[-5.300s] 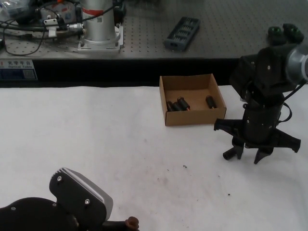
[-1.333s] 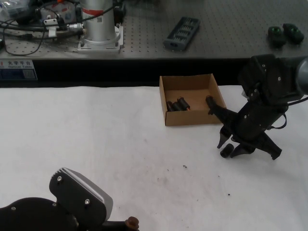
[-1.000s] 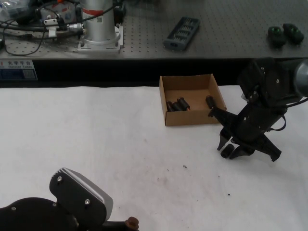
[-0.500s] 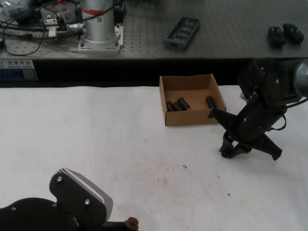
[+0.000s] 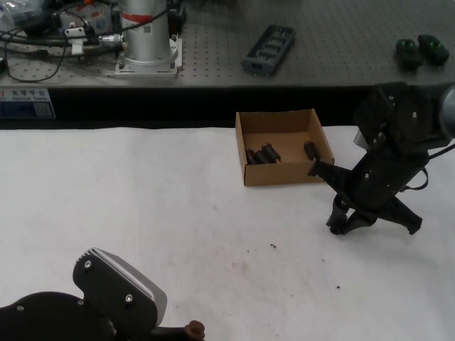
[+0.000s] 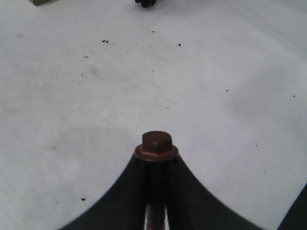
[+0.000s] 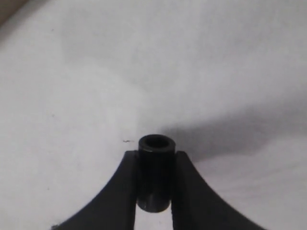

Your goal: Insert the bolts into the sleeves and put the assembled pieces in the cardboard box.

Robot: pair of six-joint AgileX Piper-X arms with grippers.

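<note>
The right wrist view shows the right gripper (image 7: 155,165) pinching a black sleeve (image 7: 155,179) with its open bore in sight. The high view places that gripper near the cardboard box (image 5: 284,175). The left gripper (image 6: 156,160) clamps a copper hex-head bolt (image 6: 156,146), well apart from the box. Several dark assembled pieces (image 5: 261,154) lie inside the box. The print on a blue label (image 5: 25,101), far from the box, is too small to read.

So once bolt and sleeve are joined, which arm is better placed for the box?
Probably right: the right tool, shut on the sleeve, sits beside the cardboard box; the left tool, holding the bolt, is far back from it.
</note>
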